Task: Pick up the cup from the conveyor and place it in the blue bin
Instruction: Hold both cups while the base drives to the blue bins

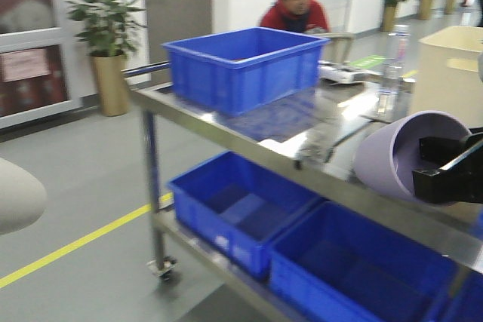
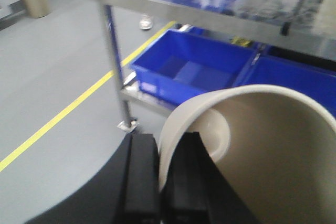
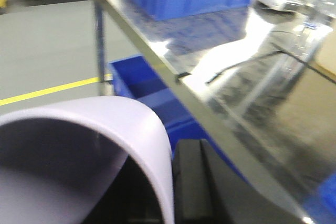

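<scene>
My left gripper [image 2: 165, 137] is shut on the wall of a cream cup [image 2: 262, 145], one finger inside and one outside. That cup's side shows at the left edge of the front view [image 1: 15, 194]. My right gripper [image 3: 169, 156] is shut the same way on a lavender cup [image 3: 79, 114], held on its side at the right [image 1: 385, 156] by the black fingers [image 1: 445, 175]. The blue bin [image 1: 241, 65] stands on the top shelf of a steel cart, left of and beyond the lavender cup. The conveyor is out of view.
The steel cart [image 1: 226, 130] carries shallower blue crates [image 1: 234, 209] on its lower shelf, plus a cream tub [image 1: 449, 73] and a clear bottle [image 1: 394, 58] on top. A person in red [image 1: 298, 5] sits behind it. A potted plant [image 1: 109, 43] and yellow floor line [image 1: 75, 246] lie left.
</scene>
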Robot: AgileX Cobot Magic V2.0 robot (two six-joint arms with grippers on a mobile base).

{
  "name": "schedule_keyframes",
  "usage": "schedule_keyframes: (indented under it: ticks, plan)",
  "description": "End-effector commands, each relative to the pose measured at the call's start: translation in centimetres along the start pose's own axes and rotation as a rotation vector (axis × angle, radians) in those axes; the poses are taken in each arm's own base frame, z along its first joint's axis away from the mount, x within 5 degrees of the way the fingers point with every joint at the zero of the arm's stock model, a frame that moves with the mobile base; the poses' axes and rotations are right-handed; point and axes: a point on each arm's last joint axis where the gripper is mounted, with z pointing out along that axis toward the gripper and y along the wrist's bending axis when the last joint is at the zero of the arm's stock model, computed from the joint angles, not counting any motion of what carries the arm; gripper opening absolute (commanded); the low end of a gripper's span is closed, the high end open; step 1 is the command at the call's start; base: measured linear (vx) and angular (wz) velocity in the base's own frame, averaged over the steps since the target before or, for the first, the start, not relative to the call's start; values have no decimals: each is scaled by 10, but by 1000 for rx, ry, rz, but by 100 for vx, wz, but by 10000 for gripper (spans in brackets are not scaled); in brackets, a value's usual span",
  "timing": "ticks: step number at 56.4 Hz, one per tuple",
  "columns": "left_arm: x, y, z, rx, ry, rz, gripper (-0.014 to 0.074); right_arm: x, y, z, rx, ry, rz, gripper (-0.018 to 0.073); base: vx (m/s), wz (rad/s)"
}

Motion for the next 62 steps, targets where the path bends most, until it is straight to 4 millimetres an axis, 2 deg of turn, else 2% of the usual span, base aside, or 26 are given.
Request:
schedule_keyframes:
  ticks: [1, 31, 62]
  plan:
    - [-16, -1, -8, -6, -118, -17, -6, -18, -2, -13, 1, -139, -11, -9, 31, -71]
    - [-16, -1, -7, -6, -116, -17, -6, -18, -2, -13, 1, -139, -11, -9, 29, -67]
    - [-16, -1, -7, -6, -116, -17, -6, -18, -2, -13, 1, -139, -11, -9, 24, -44]
